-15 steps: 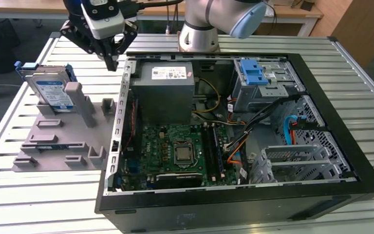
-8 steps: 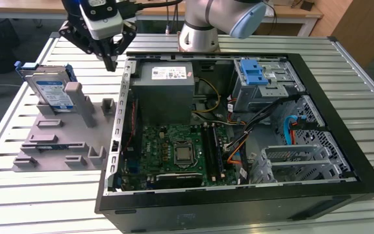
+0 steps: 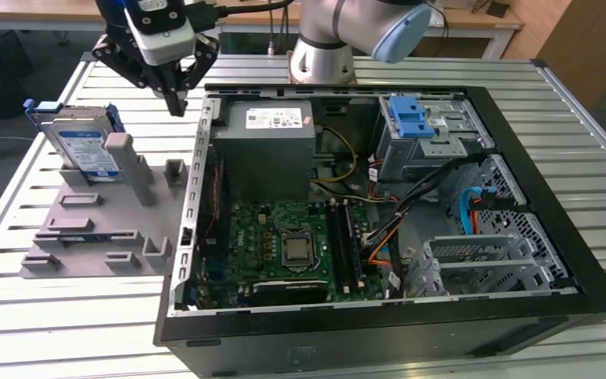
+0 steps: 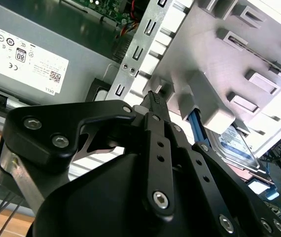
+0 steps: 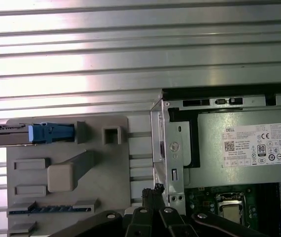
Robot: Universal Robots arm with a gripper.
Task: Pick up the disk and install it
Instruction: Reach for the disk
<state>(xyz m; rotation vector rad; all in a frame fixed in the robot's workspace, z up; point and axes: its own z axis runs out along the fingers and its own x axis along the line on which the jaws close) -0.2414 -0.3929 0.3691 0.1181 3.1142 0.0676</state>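
Bench [image 3: 72, 332]: one, slatted metal, carrying everything below.

Computer case [image 3: 387, 347]: one, black, lying on its side with the panel off. Inside it are one green circuit board [image 3: 293, 245], one large grey box [image 3: 271, 150] with a white sticker, one metal drive cage with a blue latch [image 3: 413, 118], and loose cables [image 3: 429, 189] running in front of that cage.

Grey holder plate [image 3: 92, 237]: one, flat on the bench just beside the case, on the exterior view's left. It carries several raised blocks and slots.

Arm [image 3: 330, 39]: one, its base behind the case.

Disk [image 3: 80, 146]: one, silver with a blue-and-white label and a blue frame. It stands on edge in the holder plate at the end farthest from the camera. A grey post [image 3: 124, 154] of the holder rises just beside it. In the first wrist view it shows edge-on [image 5: 52, 133]; in the second wrist view its label faces out [image 4: 236, 145].

Gripper [image 3: 180, 103]: one, fingers closed to a point and holding nothing, as both wrist views confirm [image 4: 154, 101] [image 5: 156, 190]. It hangs above the strip between the holder plate and the case wall, near the case's far corner. It is apart from the disk and touches nothing.
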